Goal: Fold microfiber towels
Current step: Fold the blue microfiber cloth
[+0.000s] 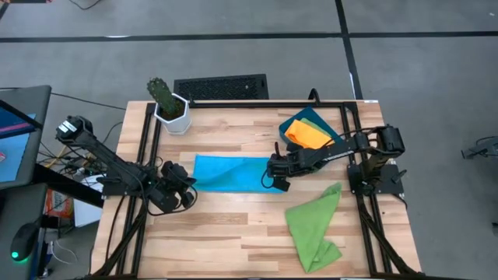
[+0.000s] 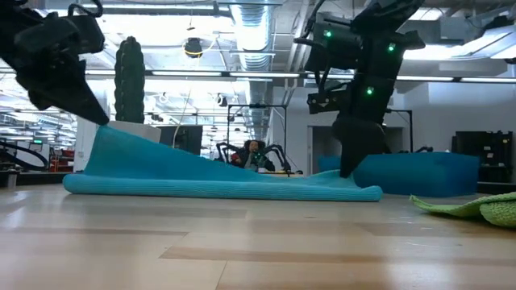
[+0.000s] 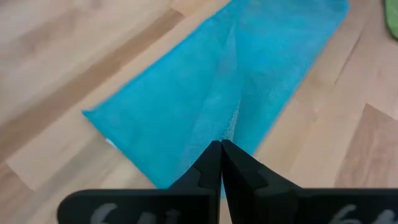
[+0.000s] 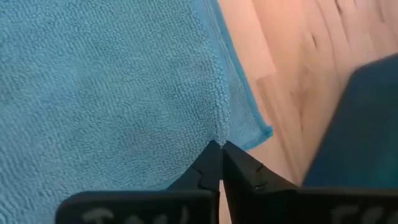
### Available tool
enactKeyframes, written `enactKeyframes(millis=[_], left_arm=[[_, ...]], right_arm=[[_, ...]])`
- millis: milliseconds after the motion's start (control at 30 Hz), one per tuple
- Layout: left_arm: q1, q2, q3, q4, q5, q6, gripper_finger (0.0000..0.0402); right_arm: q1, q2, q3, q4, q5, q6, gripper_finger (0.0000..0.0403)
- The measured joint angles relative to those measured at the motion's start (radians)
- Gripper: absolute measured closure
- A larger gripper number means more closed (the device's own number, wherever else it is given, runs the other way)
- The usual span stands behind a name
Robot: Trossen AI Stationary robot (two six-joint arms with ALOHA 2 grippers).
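Pale wooden table (image 1: 233, 233) on grey floor; bright hall with ceiling ducts beyond. Blue towel (image 1: 229, 173) mid-table, pinched at opposite ends by left gripper (image 1: 187, 187) and right gripper (image 1: 274, 173), jaws closed on cloth. Green towel (image 1: 315, 225) near front; orange towel (image 1: 309, 134) in tray (image 1: 338, 132). Potted cactus (image 1: 167, 105) at rear.

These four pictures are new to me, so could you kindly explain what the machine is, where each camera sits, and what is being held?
It is a two-armed robot at a wooden table. One camera looks straight down, one sits at table height, and one rides on each wrist. The left gripper and the right gripper are each shut on an end of the blue towel, which slopes up mid-table to the left gripper. A green towel lies crumpled nearby. An orange towel rests in a dark-blue tray, and a potted cactus stands at the back.
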Motion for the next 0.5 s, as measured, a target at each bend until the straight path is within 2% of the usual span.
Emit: enactKeyframes(millis=[167, 500], left_arm=[[0.039, 0.000, 0.011, -0.025, -0.008, 0.056, 0.0401], [0.096, 0.039, -0.046, 0.002, -0.005, 0.050, 0.0401]], right_arm=[[-0.009, 0.000, 0.000, -0.011, -0.003, -0.004, 0.0376], [-0.025, 0.000, -0.011, -0.003, 0.001, -0.005, 0.0364]])
